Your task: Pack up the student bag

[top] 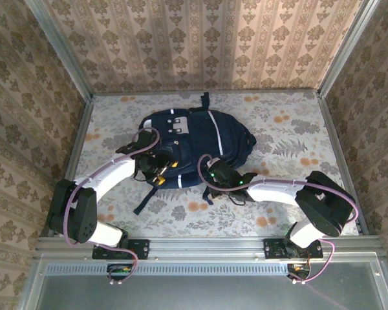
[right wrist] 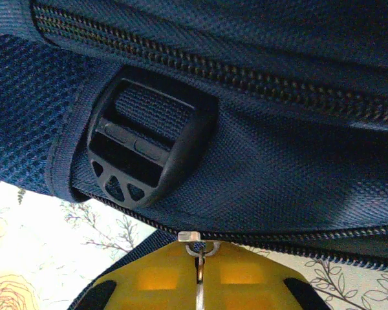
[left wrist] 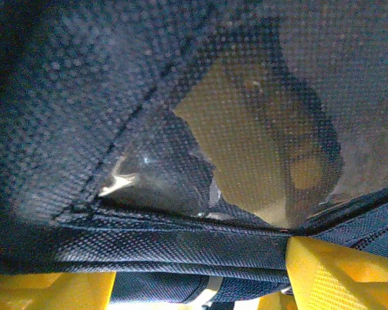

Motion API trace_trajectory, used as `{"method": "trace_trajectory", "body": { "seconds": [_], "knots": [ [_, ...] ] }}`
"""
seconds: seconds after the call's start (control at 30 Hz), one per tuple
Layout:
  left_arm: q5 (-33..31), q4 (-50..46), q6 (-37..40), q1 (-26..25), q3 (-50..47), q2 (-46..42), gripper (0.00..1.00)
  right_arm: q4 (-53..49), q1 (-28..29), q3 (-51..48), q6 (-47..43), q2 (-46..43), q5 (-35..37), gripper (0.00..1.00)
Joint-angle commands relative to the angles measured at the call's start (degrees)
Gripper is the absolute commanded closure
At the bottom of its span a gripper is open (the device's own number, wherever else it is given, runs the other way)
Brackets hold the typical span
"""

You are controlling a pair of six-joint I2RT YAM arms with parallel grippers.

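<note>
The student bag [top: 200,139], a dark navy backpack with a white stripe, lies flat in the middle of the table. My left gripper [top: 160,169] is at the bag's near left side, with its yellow fingers [left wrist: 336,271] standing wide apart. A seamed edge of the student bag's fabric [left wrist: 181,248] stretches across them, with mesh and folds beyond it. My right gripper [top: 210,174] is at the bag's near edge. In the right wrist view it [right wrist: 199,261] is shut on the metal zipper pull [right wrist: 198,248] of the lower zipper [right wrist: 323,248], just below a black strap buckle [right wrist: 149,142].
The floral table [top: 291,135] is boxed in by patterned walls at the back and both sides. A navy strap [top: 145,197] trails from the bag toward the near left. Bare tabletop lies to the right of the bag and along the near edge.
</note>
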Motion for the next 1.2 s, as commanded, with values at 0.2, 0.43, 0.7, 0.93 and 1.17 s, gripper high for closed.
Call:
{"method": "trace_trajectory", "body": {
  "seconds": [0.2, 0.43, 0.7, 0.93, 1.17],
  "knots": [
    [-2.36, 1.57, -0.54, 0.19, 0.13, 1.07, 0.30, -2.27, -1.00, 1.37, -2.52, 2.63, -1.53, 0.82],
    [-1.92, 1.94, -0.37, 0.63, 0.04, 1.05, 0.31, -3.88, -0.99, 0.87, -2.34, 2.51, -1.48, 0.80],
    [-2.16, 1.77, -0.32, 0.64, -0.05, 0.79, 0.31, -4.84, -1.02, 0.67, -2.29, 2.36, -1.84, 0.98],
    [-5.58, -1.21, 0.24, 0.97, 0.37, 0.73, 0.32, -3.29, -4.15, -3.87, -1.73, -3.45, -0.69, 1.00],
    [-7.18, -2.89, 2.60, 3.07, 1.44, 3.18, 0.33, -3.78, -7.97, -6.20, -2.74, -7.54, -0.31, 1.00]
  ]
}}
